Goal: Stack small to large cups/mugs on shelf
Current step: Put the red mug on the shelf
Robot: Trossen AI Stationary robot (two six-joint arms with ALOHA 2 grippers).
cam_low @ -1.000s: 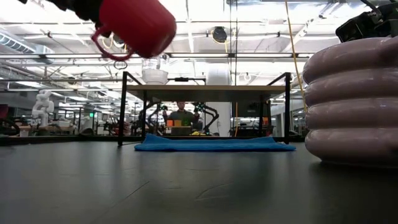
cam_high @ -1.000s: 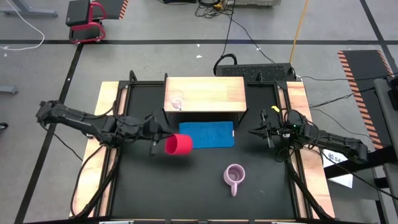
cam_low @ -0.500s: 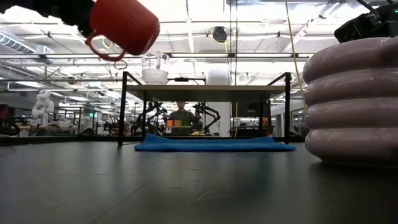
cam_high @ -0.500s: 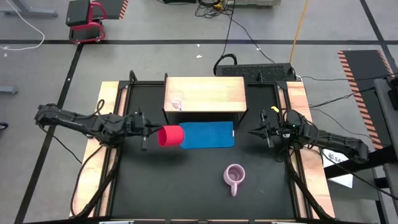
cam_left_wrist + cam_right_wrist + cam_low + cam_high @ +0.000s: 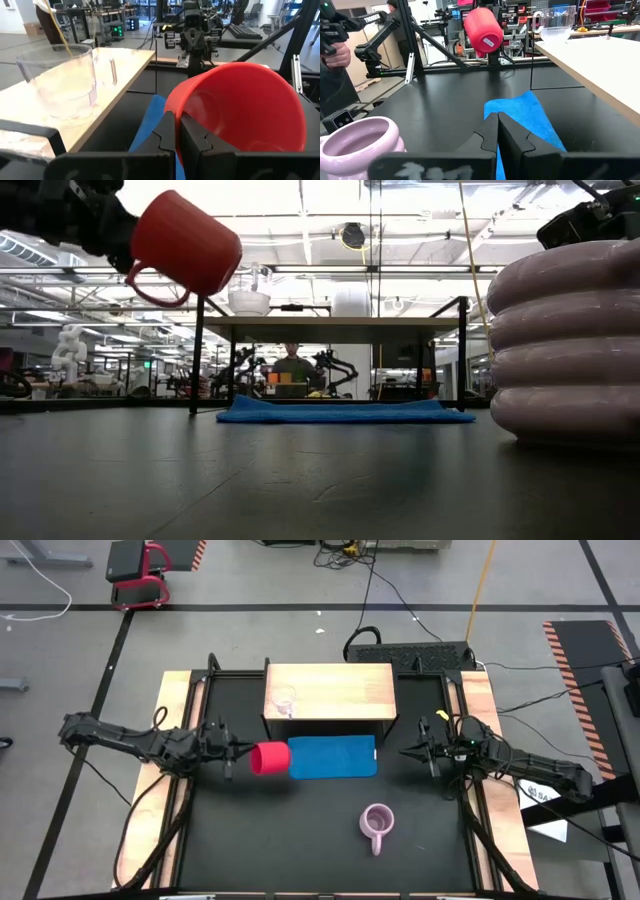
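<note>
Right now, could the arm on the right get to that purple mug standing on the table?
Probably yes. The right gripper is shut and holds nothing, and the lilac mug stands upright on the black table near it, with bare tabletop between them. It would have to open its fingers first.

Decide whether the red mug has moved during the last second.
Yes. In the high view the red mug, held by the left hand, shifted left, off the blue mat's corner.

Black table [image 5: 300,830]: shelf [image 5: 340,690], blue mat [image 5: 335,757], lilac mug [image 5: 376,823]; glass cup [image 5: 284,702] on shelf
</note>
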